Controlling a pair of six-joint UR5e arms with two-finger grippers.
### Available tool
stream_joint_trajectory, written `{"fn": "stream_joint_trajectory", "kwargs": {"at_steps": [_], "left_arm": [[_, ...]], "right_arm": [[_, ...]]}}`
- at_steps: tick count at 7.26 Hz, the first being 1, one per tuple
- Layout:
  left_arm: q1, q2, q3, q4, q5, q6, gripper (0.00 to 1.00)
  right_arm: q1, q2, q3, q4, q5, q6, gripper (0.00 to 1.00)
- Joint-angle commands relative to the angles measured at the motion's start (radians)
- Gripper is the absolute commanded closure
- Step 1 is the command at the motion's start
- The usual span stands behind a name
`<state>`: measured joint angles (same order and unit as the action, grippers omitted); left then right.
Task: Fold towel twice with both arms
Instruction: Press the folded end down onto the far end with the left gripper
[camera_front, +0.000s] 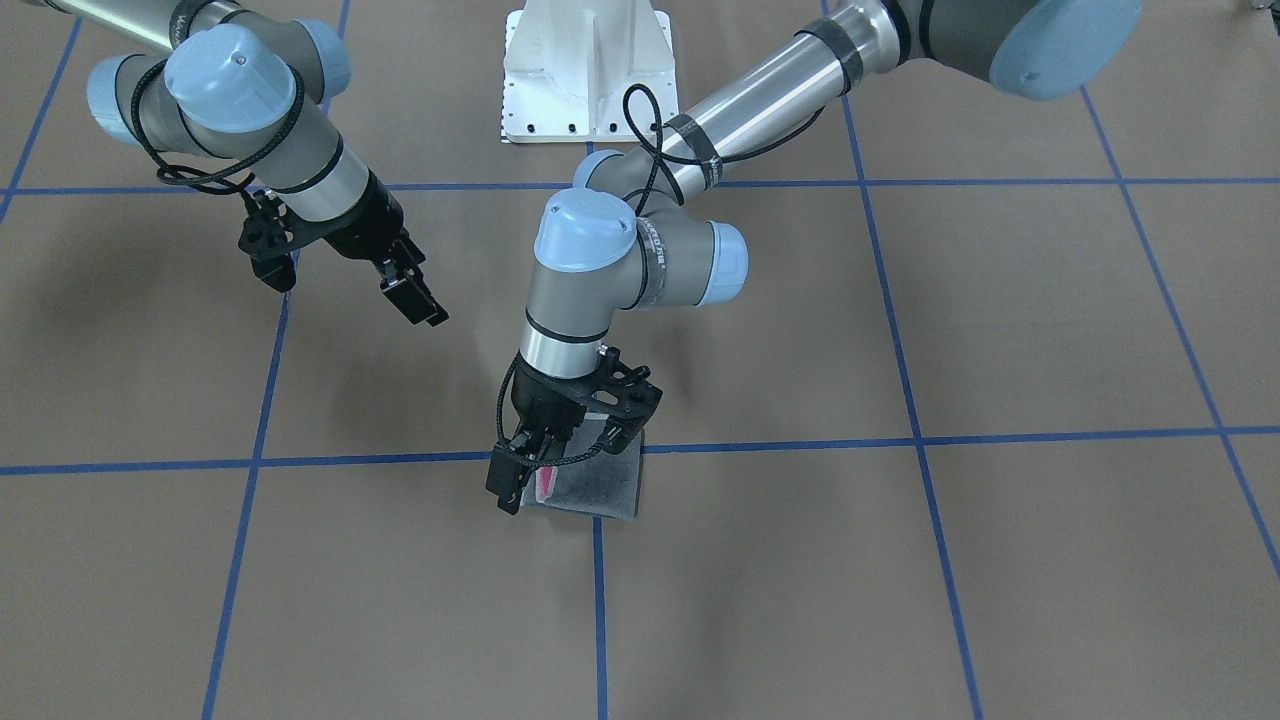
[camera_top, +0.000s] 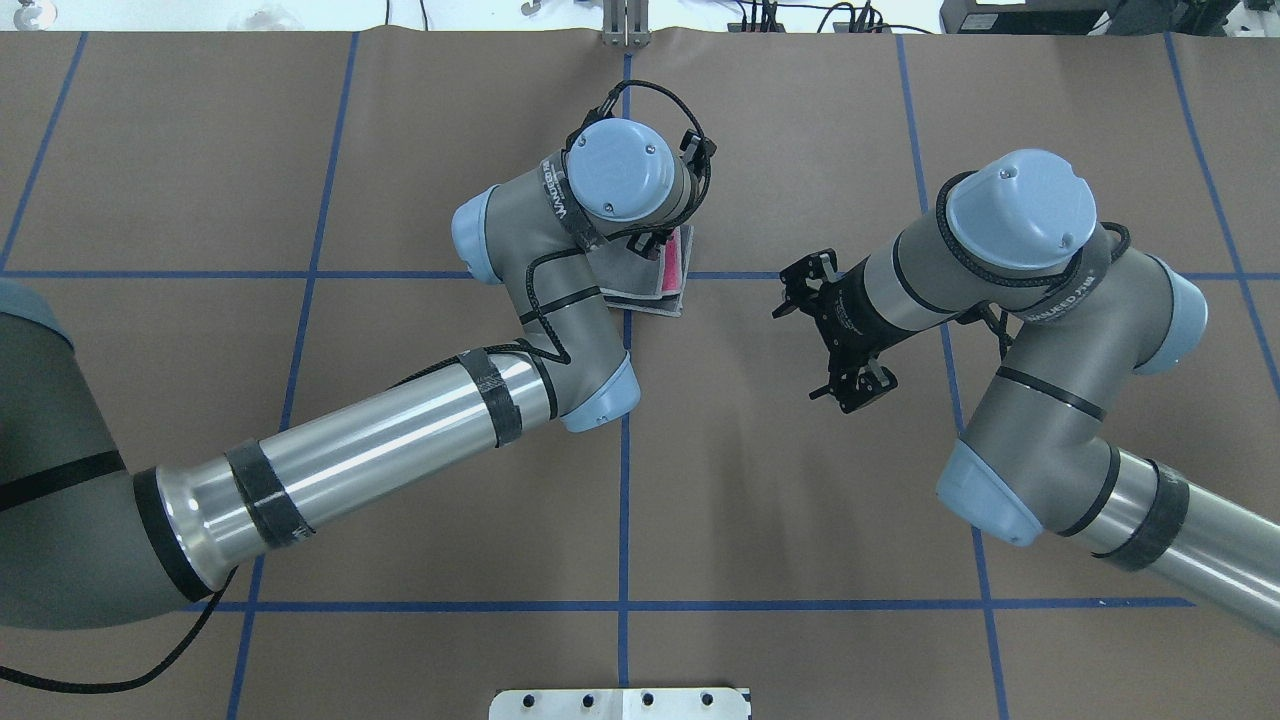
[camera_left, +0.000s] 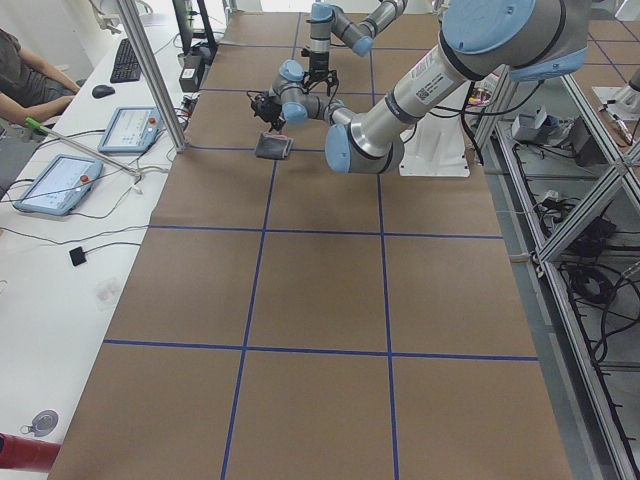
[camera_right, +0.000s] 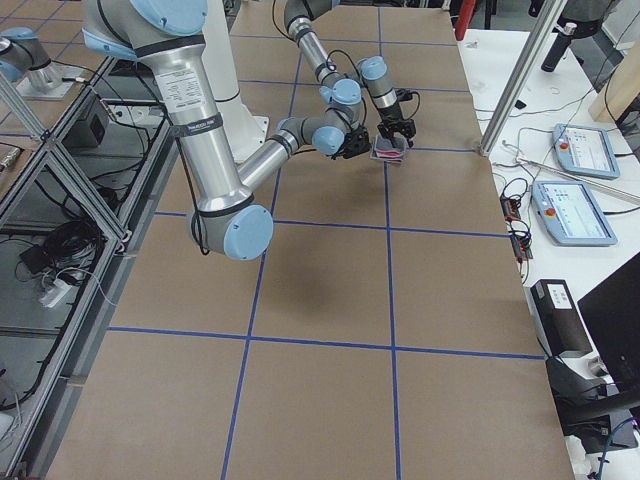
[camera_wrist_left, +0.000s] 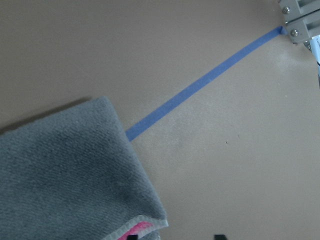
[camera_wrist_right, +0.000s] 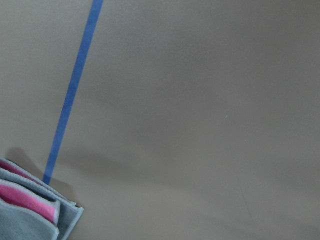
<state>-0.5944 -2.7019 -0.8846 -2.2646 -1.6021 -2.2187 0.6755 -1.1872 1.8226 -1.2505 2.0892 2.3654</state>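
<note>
The towel (camera_front: 600, 487) lies folded into a small square on the brown table, dark grey face out, with a pink strip and layered light edging at one side (camera_top: 672, 268). My left gripper (camera_front: 525, 470) stands over that side, pointing down, with the jaws apart around the pink edge. In the left wrist view the towel (camera_wrist_left: 65, 170) fills the lower left. The overhead view hides this gripper under the wrist. My right gripper (camera_front: 415, 295) is open and empty, raised off the table to the robot's right of the towel (camera_top: 795, 290). The right wrist view shows the towel's corner (camera_wrist_right: 25, 215).
The white pedestal base (camera_front: 588, 70) stands at the robot's side of the table. Blue tape lines (camera_front: 600, 620) form a grid on the brown surface. Tablets (camera_left: 55, 183) and a seated person (camera_left: 30, 75) are beyond the table's far edge.
</note>
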Motion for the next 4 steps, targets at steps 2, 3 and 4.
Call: {"fn": "stream_joint_trajectory", "kwargs": {"at_steps": [2,3,4], "left_arm": [[-0.05,0.022,-0.088,0.011,-0.115,0.008,0.0],[-0.071,0.087,-0.167,0.032,-0.169,0.008,0.0],[-0.102,0.188,-0.283,0.051,-0.238,0.01,0.0]], "right_arm": [[-0.039,0.018,-0.005,0.0,-0.067,0.002,0.0],[-0.083,0.067,-0.032,-0.001,-0.152,0.002,0.0],[-0.1,0.127,-0.083,0.0,-0.194,0.0,0.0]]}}
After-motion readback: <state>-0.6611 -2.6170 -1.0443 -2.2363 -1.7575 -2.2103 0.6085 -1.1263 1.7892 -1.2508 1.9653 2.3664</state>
